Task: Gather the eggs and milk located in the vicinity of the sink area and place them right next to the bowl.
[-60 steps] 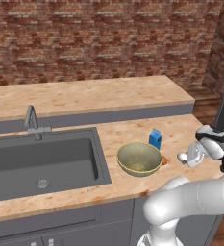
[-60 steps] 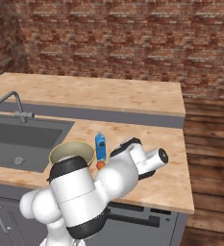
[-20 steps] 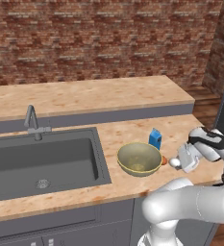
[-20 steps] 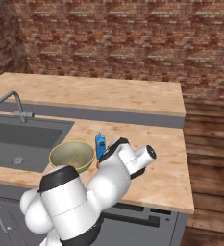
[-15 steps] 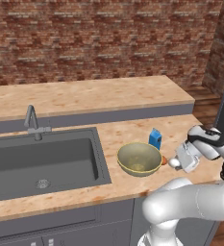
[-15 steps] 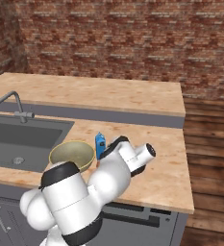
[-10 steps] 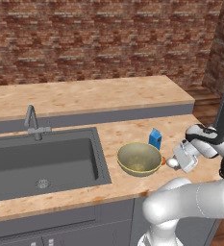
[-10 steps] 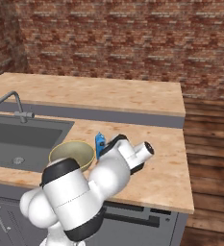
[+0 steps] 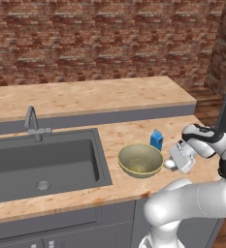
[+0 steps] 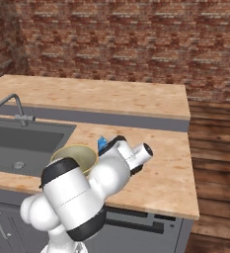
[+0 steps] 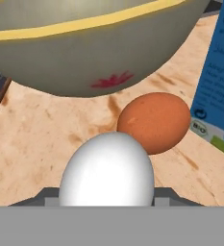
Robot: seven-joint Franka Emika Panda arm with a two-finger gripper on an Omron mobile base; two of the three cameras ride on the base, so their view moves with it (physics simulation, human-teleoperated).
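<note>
The bright blue milk carton [image 11: 218, 81] bears dark print, cropped and unreadable. The gripper [image 9: 175, 163], now lower and closer to the olive-yellow bowl [image 9: 140, 160], clasps a smooth white egg [image 11: 107, 170] beside a brown egg [image 11: 154, 121].

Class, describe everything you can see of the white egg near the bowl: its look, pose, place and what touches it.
The white egg is a smooth, plain, glossy ovoid, unbroken, far smaller than the bowl. It sits between the dark fingers of the gripper, low over the wooden counter just beside the bowl. Right behind it lies a brown egg, close enough that contact cannot be ruled out. The blue milk stands to one side.
</note>
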